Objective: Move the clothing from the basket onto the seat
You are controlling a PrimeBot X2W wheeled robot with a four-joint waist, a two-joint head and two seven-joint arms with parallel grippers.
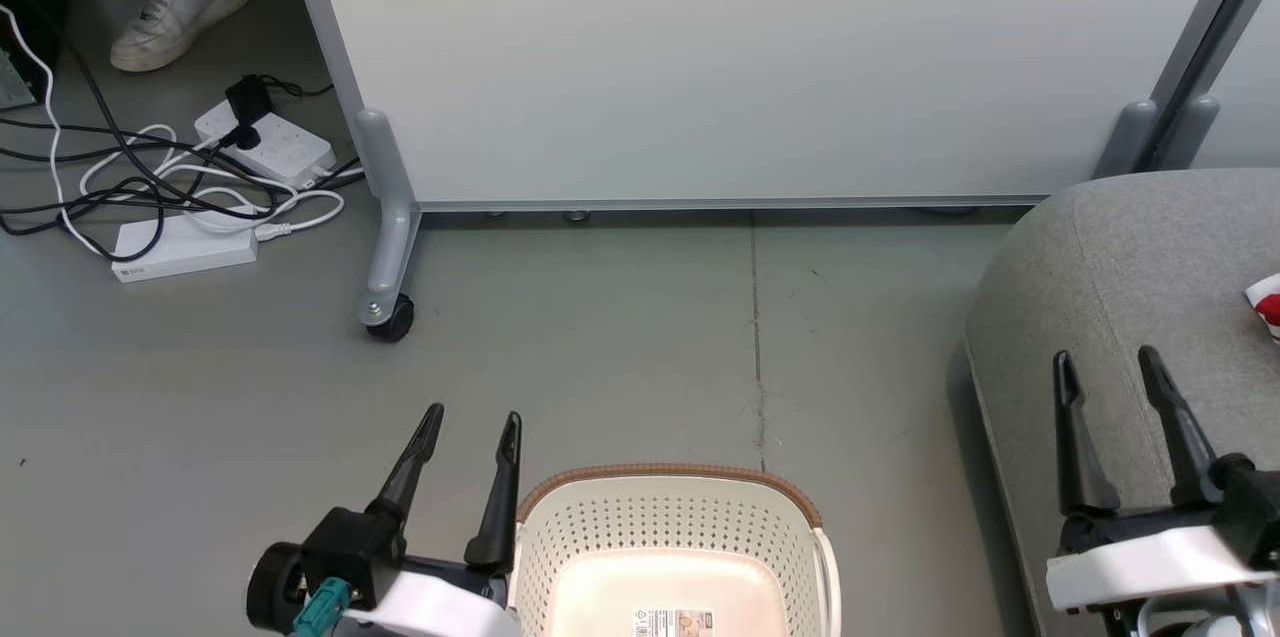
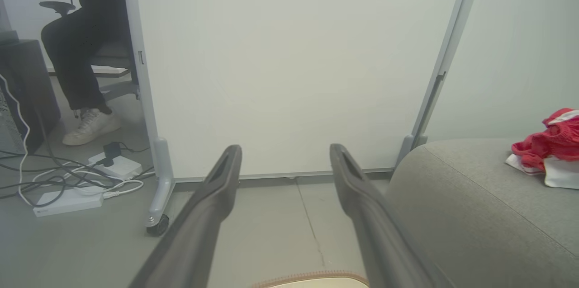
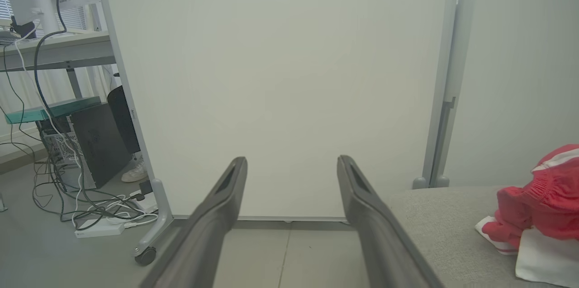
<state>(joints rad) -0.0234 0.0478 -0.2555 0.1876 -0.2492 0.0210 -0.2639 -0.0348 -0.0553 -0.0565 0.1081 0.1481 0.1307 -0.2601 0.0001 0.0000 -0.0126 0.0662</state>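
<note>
Head view: the basket (image 1: 670, 470) stands on the floor (image 1: 620, 347) at the lower centre. Its brown rim faces the partition panel (image 1: 750, 57), and its pale bottom with a printed label is exposed. The left gripper (image 1: 474, 414) hangs just beside the basket's left wall, jaws spread wide and holding nothing. The seat (image 1: 1120, 247) is to the right of the basket, apart from it. The right gripper (image 1: 1104, 355) is positioned over the seat's near left edge, jaws equally wide and holding nothing. A small part of the clothing (image 1: 1268, 302) lies on the seat top, well in from the seat's rounded left corner. Power strips (image 1: 265, 142) and cables lie on the floor at the upper left, near a person's white shoe (image 1: 180, 2). Left wrist view: the left gripper (image 2: 285, 148) points at the panel with its jaws fully apart and empty. The basket rim (image 2: 312, 276) is below them. The clothing (image 2: 554, 141) is bunched on the seat (image 2: 475, 202), away from its front corner. Right wrist view: the right gripper (image 3: 291, 159) has its jaws wide and empty. The clothing (image 3: 538, 197) rests in a heap on the seat (image 3: 434, 215) to the right, clear of the jaws.
</note>
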